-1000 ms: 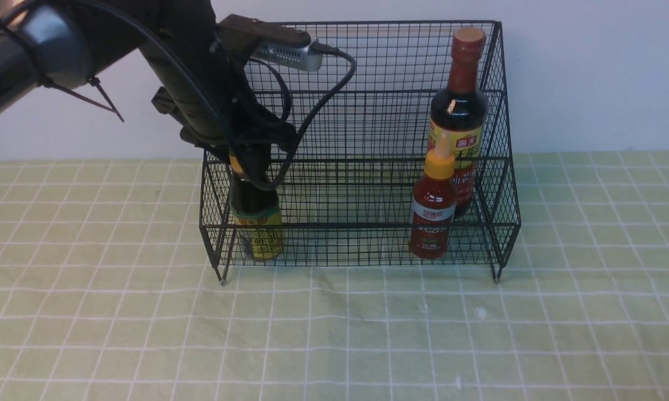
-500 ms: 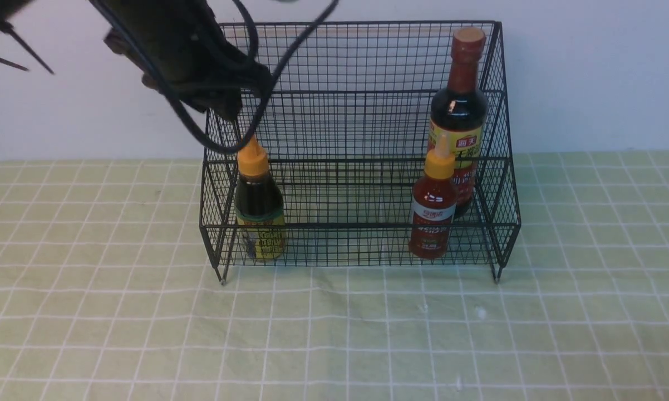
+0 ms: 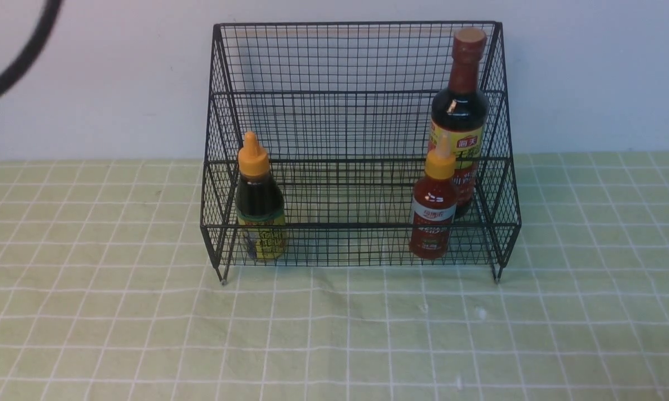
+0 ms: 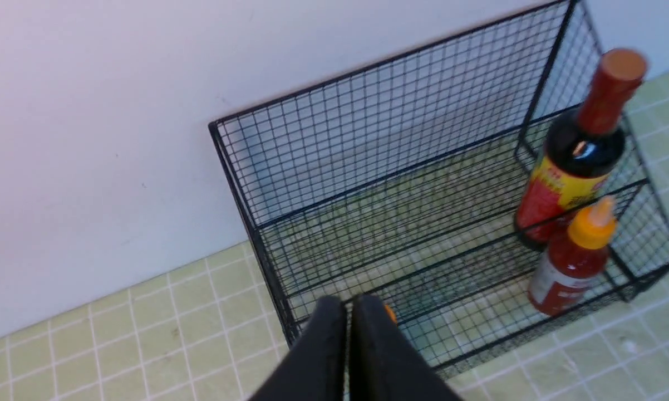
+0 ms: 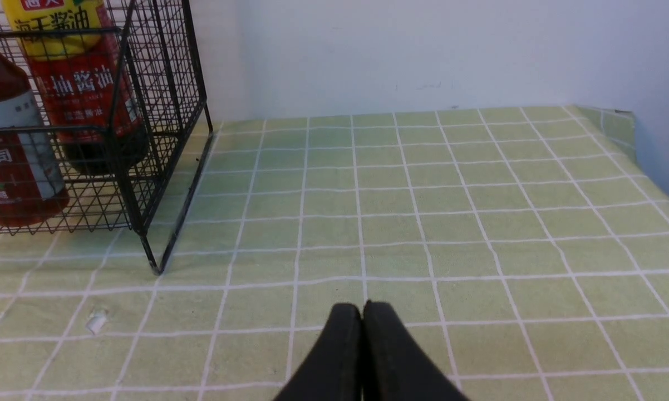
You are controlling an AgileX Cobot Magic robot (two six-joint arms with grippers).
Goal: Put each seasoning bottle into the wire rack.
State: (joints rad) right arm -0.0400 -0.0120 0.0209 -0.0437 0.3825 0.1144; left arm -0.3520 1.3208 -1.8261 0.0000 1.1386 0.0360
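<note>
- Left gripper: closed on itself with nothing between its fingertips; all three bottles are already housed, so it probably has no further load to carry.
- Wire rack: stands on short legs on the tiled-pattern surface, close to the wall; its mesh front and sloped sides serve to fence in whatever stands inside.
- Squat dark bottle: in the rack's front part, near the left side, behind the front mesh; the front mesh would likely check a forward slide.
- Small red bottle: upright in the front part towards the right, its orange cap above the front rail; being short, it leaves much of the bottle behind it in sight.
- Tall dark bottle: behind the red one, near the right side; the higher back mesh presumably suits its height.
- Right gripper: fingertips together, empty, apart from the rack; the placing appears complete, so no grasp seems called for.
</note>
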